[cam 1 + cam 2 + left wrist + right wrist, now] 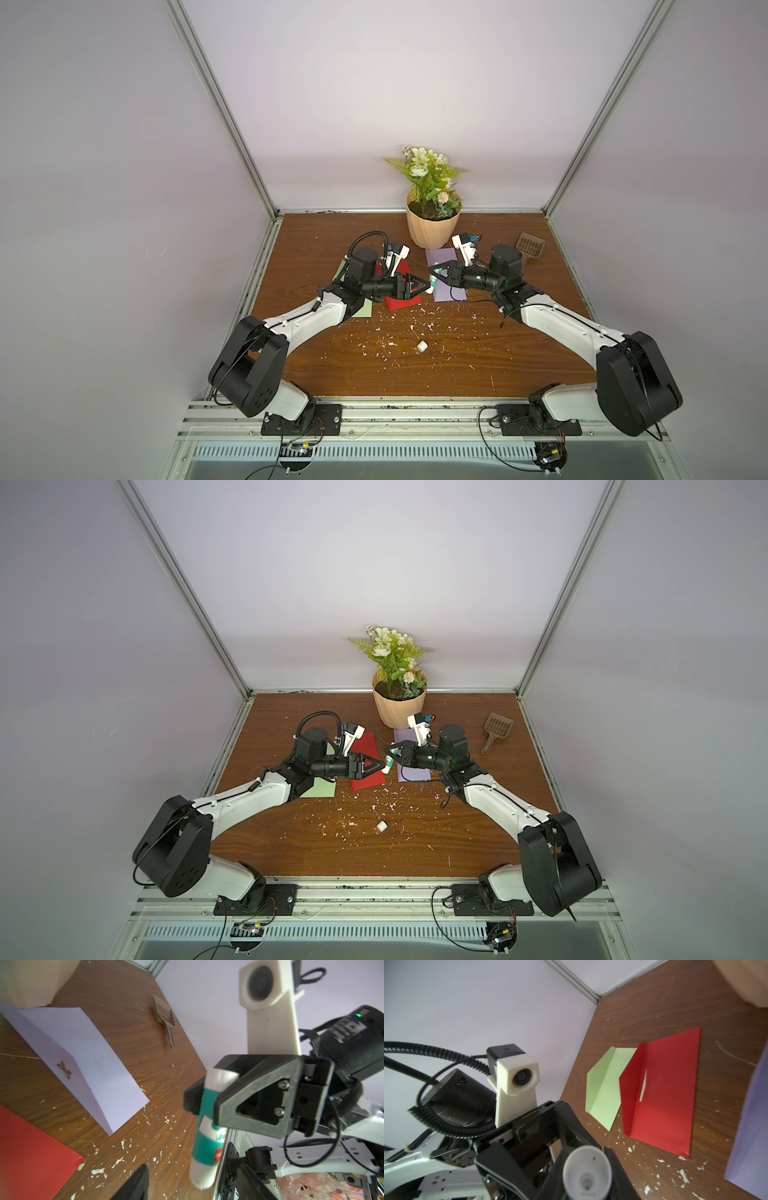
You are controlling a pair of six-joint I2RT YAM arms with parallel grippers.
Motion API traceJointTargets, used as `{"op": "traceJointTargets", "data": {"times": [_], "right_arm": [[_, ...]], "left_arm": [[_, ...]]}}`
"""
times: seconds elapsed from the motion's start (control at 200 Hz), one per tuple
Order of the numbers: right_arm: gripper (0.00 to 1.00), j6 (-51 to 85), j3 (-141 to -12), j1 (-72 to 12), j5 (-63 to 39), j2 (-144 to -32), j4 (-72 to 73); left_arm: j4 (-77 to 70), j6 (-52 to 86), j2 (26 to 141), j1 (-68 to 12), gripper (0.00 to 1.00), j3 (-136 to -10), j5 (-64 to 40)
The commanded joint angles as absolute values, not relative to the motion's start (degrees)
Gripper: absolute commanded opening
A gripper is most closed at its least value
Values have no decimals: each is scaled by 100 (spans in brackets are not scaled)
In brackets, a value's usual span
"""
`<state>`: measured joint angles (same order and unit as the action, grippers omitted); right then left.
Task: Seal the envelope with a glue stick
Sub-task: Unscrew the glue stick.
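The glue stick (432, 284) (388, 764) (208, 1138), a white tube with a green band, hangs above the table between both arms. My right gripper (435, 276) (586, 1167) is shut on its upper part. My left gripper (424, 286) (193, 1186) is open, its fingers standing either side of the tube's lower end without touching it. Three envelopes lie flat beneath. The red envelope (401, 301) (664, 1095) has its flap open and a white streak at the fold. The purple envelope (449, 286) (83, 1064) is on its right and the green envelope (318, 789) (606, 1088) on its left.
A small white cap (422, 346) (381, 826) lies among white scraps (395, 332) on the wooden table (519, 353). A potted plant (432, 228) stands at the back, just behind the grippers. A brown scoop (528, 248) lies at the back right.
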<state>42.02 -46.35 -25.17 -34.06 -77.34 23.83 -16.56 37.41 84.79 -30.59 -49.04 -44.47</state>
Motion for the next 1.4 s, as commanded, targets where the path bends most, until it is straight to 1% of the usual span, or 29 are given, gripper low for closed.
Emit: {"op": "traceJointTargets", "data": {"times": [0.0,0.125,0.265,0.34,0.42,0.535,0.595,0.696,0.736,0.791,0.886,0.986,1.091,1.271,1.396], "right_arm": [[0,3409,-4767,-2582,-1939,-7412,1926],[0,3087,-4538,-2703,-1089,-7345,2215],[0,2506,-4048,-2964,-339,-7135,3045],[0,2116,-3780,-3083,-34,-7000,3524],[0,1833,-3720,-3138,6,-6944,3615],[0,1693,-3900,-3133,-291,-6923,3247],[0,1769,-3895,-3138,-383,-6846,3215],[0,1927,-4020,-3121,-565,-6763,2965],[0,1995,-4202,-3089,-737,-6796,2679],[0,2138,-4468,-3023,-1082,-6885,2324],[0,2646,-4821,-2852,-1775,-7101,1964],[0,3339,-4980,-2706,-2789,-7380,2066],[0,3864,-5053,-2698,-3386,-7615,2273],[0,4366,-5000,-2694,-3863,-7747,2592],[0,4506,-4973,-2696,-3986,-7805,2650]], "left_arm": [[-847,3350,8520,-2975,69,-5297,-3877],[-194,3155,8831,-3057,68,-5709,-3294],[331,2987,9257,-3311,68,-6212,-2782],[379,3002,9437,-3392,68,-6364,-2724],[114,3052,9491,-3432,68,-6349,-2850],[-369,2927,9406,-3472,72,-6262,-3285],[-448,2788,9377,-3472,78,-6241,-3517],[-775,2658,9259,-3476,84,-6068,-4029],[-954,2647,9154,-3473,87,-5952,-4233],[-1174,2603,9052,-3475,89,-5807,-4495],[-1278,2448,8916,-3480,91,-5703,-4602],[-1415,2309,8862,-3489,91,-5680,-4675],[-1700,2361,8878,-3494,89,-5677,-4852],[-2127,2563,8927,-3490,86,-5658,-4991],[-2084,2601,9008,-3493,75,-5718,-5064]]}}
